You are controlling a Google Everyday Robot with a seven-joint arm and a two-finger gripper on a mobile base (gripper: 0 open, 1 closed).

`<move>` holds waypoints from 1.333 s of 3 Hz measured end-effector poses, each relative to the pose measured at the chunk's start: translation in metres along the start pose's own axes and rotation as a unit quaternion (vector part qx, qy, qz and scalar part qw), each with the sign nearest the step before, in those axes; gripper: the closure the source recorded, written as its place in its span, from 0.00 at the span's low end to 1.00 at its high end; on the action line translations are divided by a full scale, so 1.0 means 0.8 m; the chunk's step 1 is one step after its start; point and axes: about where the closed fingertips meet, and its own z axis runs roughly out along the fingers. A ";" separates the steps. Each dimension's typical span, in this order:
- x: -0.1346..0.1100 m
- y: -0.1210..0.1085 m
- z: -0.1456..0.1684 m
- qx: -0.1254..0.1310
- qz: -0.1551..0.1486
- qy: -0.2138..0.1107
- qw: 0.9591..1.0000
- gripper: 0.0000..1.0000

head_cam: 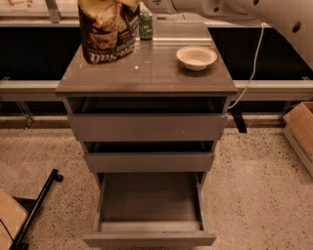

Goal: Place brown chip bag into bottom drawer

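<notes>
Brown chip bag (108, 31) top cropped, bottom drawer (149, 202) open, claw out of frame, grip untellable

Arm (254, 12) reaches left; tool (146, 4) (largely cropped) at top edge.

Lab-like room — speckled floor (254, 185), metal rails (274, 90), cable (250, 72) — gripper (146, 4) at top.

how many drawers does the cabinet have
3: top drawer ajar, middle drawer ajar, bottom drawer pulled far out. The gripper is out of view; only the arm crosses the top right.
</notes>
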 end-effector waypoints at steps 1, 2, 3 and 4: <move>0.036 0.049 -0.029 -0.015 0.042 0.043 0.998 1.00; 0.063 0.093 -0.057 -0.021 0.086 0.069 0.994 1.00; 0.099 0.130 -0.069 -0.024 0.128 0.092 0.987 1.00; 0.146 0.154 -0.062 -0.015 0.163 0.095 0.982 1.00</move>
